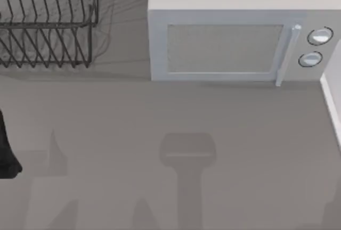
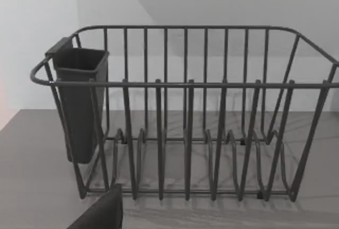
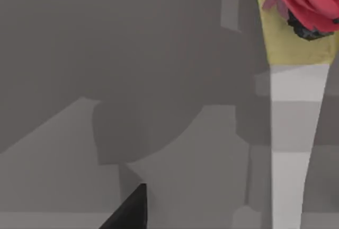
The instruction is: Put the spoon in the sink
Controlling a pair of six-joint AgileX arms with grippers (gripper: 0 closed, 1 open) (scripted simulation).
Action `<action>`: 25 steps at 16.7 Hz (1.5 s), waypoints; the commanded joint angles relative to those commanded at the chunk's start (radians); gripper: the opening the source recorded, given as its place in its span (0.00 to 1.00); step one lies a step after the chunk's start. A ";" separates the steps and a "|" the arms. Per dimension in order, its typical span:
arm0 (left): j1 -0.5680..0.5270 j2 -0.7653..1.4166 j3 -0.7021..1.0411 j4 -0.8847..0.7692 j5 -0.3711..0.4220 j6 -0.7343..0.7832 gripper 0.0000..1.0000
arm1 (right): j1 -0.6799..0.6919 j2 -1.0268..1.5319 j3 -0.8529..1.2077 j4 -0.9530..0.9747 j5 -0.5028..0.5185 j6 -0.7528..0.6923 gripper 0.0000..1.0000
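Apparently bare, the wire dish rack (image 2: 212,133) carries a dark cup (image 2: 79,102); both hands are empty.

Left gripper (image 1: 6,155) at table's left edge. Ahead of it: wire dish rack (image 1: 48,22) with dark utensil cup (image 2: 79,102). Microwave (image 1: 234,38) blocks far side, well right of it. Bare countertop (image 1: 176,134) between, open passage.
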 joint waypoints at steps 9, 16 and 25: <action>0.000 0.000 0.000 0.000 0.000 0.000 1.00 | 0.000 0.000 0.000 0.000 0.000 0.000 0.00; 0.000 0.000 0.000 0.000 0.000 0.000 1.00 | -0.002 -0.096 0.098 -0.186 0.007 0.032 0.00; 0.000 0.000 0.000 0.000 0.000 0.000 1.00 | -0.002 -0.243 0.324 -0.570 0.007 0.031 0.00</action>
